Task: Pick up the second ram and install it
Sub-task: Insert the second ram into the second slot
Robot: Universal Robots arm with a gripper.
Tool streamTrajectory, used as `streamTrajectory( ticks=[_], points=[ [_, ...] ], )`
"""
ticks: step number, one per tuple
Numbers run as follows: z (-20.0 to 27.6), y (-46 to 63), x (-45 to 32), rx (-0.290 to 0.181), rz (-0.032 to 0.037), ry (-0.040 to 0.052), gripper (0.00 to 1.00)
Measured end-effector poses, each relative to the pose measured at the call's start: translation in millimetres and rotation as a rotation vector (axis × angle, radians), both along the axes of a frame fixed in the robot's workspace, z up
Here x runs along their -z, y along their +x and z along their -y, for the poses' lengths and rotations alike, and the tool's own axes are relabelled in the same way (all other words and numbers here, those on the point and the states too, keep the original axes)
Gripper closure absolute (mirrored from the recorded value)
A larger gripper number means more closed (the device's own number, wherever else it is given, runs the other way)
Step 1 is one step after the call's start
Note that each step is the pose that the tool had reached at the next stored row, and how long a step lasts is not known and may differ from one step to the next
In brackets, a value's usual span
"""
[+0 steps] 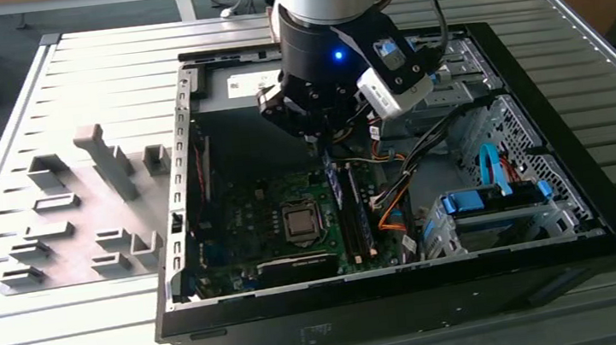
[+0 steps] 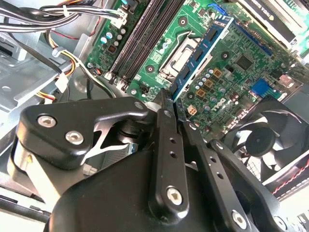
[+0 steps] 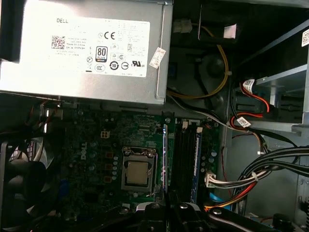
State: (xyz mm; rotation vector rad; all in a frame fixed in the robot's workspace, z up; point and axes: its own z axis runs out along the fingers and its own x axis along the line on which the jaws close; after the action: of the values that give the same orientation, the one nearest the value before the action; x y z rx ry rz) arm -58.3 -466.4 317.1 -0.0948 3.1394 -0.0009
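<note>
blue second ram (image 2: 202, 53) clamped edge-on between the gripper (image 2: 170, 108) tips.

Slatted metal table (image 1: 95, 332), open black computer case (image 1: 413, 299) lying on it, grey plastic blocks (image 1: 83, 213) just beside the case, toward the exterior view's left

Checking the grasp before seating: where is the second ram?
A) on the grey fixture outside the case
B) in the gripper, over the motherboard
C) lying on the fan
B: the second ram sits clamped in the gripper over the motherboard.
</note>
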Motion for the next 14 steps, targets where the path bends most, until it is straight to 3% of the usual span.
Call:
streamTrajectory(
  ticks=[5,14],
  points=[
    [0.0,5.6,4.0,0.000,0.0000,-0.0001,0.86],
    [0.0,8.3,19.6,-0.002,-0.0004,0.0000,0.86]
  ],
)
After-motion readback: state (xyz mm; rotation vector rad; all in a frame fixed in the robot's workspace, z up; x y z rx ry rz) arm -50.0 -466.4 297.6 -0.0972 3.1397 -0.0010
